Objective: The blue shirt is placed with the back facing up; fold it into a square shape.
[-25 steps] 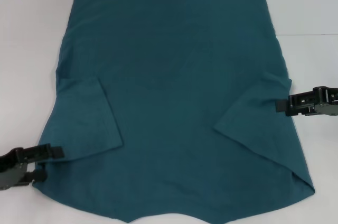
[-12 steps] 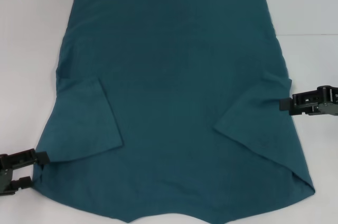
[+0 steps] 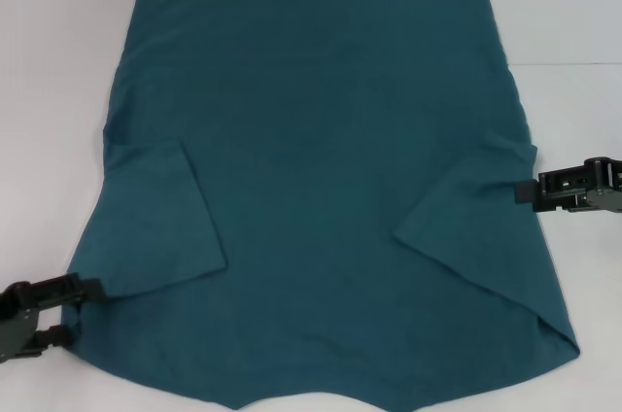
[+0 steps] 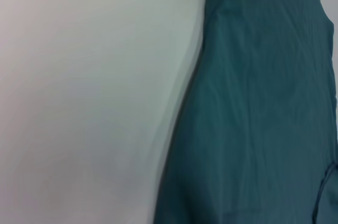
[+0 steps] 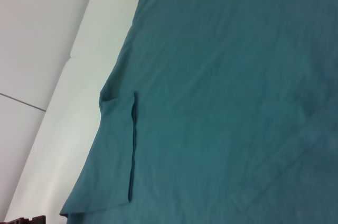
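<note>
Teal blue shirt [image 3: 321, 159] lies flat on my white counter [image 3: 49, 91], sleeves folded in; left gripper [image 3: 66, 310] fingers spread at its near corner, right gripper [image 3: 525, 192] fingers unclear at its edge.

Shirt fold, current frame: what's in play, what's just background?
In play:
- blue shirt, spread flat, both sleeves folded inward
- left claw, at the shirt's near left corner
- right claw, at the shirt's right edge

Background:
- white table, nothing else lying on it
</note>
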